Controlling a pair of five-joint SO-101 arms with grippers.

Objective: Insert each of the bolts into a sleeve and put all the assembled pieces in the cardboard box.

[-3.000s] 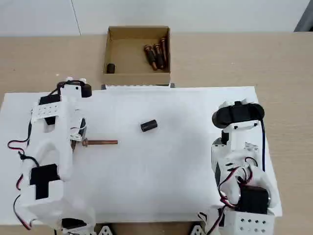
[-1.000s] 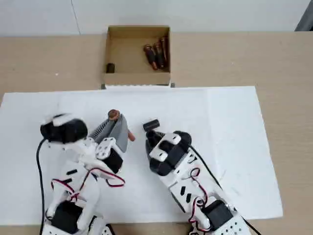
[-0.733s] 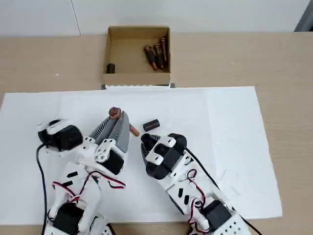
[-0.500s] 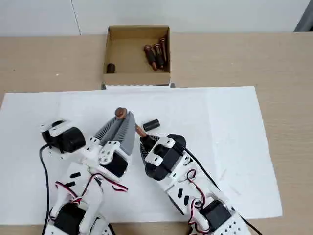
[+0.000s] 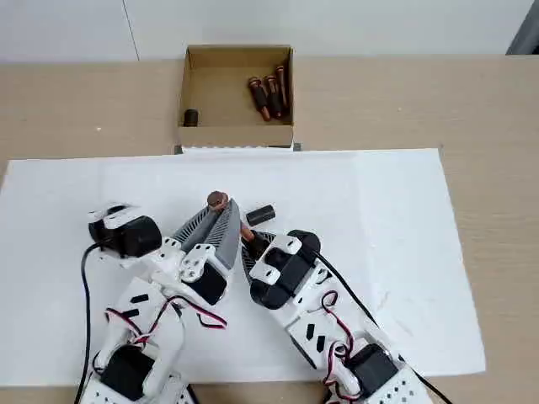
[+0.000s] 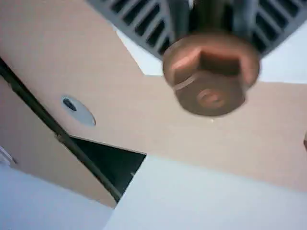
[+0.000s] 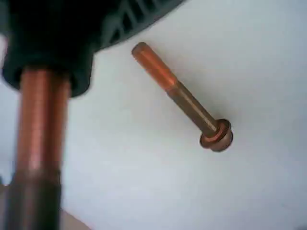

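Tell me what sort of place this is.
Probably a robotics lab or workshop bench: a left arm holding a bolt and a right arm at a wooden table with a white sheet and a cardboard box holding bolts.

Light bright and even from above. The white sheet [image 5: 396, 252] on the worktop [image 5: 488, 101] glares, and shadows under my arms are faint. Left wrist: held bolt [image 6: 211, 76] blurred, dull sheen. Right wrist: close bolt shaft [image 7: 36, 143] smeared; lying bolt [image 7: 184, 98] sharper.
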